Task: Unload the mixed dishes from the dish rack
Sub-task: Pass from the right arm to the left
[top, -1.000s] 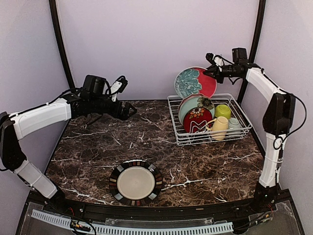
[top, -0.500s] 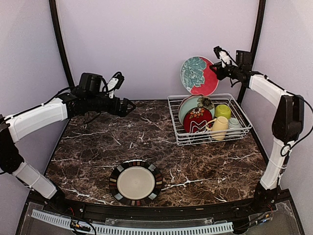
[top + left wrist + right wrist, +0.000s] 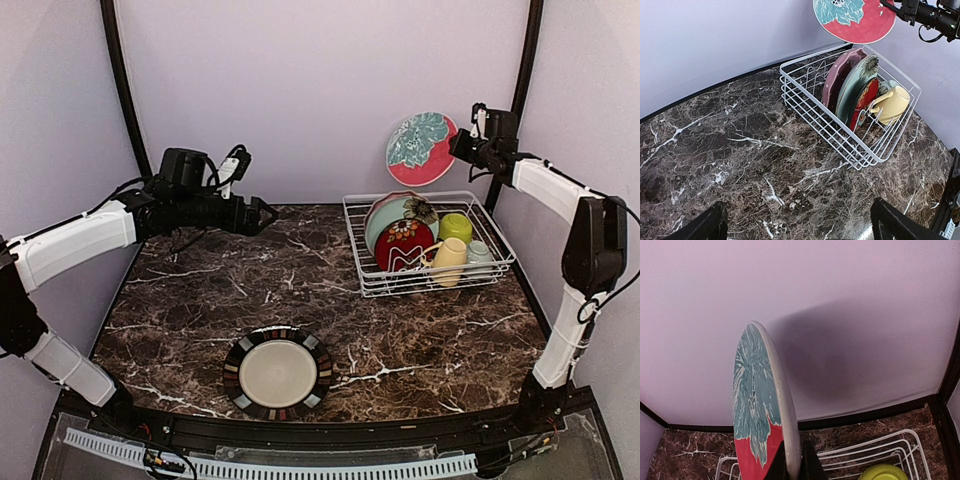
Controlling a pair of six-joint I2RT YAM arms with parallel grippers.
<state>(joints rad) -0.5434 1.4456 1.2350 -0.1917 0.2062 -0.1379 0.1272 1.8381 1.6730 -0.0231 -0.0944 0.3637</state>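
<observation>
My right gripper point(image 3: 462, 143) is shut on the rim of the red plate with the teal flower point(image 3: 421, 148) and holds it upright, high above the back of the white wire dish rack point(image 3: 375, 281). The plate is left of the middle in the right wrist view point(image 3: 757, 405) and shows in the left wrist view point(image 3: 852, 19). In the rack point(image 3: 805, 107) stand a pink scalloped plate point(image 3: 840, 76), a pale teal plate point(image 3: 856, 85) and a red floral plate point(image 3: 403, 243), with a pale yellow mug point(image 3: 449, 259), a lime-green bowl point(image 3: 456, 227) and a pale blue cup point(image 3: 479, 255). A black-rimmed cream plate point(image 3: 278, 372) lies on the table. My left gripper point(image 3: 268, 213) is open and empty, high at the left.
The dark marble table point(image 3: 200, 300) has walls at the back and on both sides. The rack stands at the back right corner. The black-rimmed plate lies near the front edge, in the middle.
My right gripper has lifted the red flower plate higher and carried it to the right, over the back of the rack. The left arm has hardly moved.
</observation>
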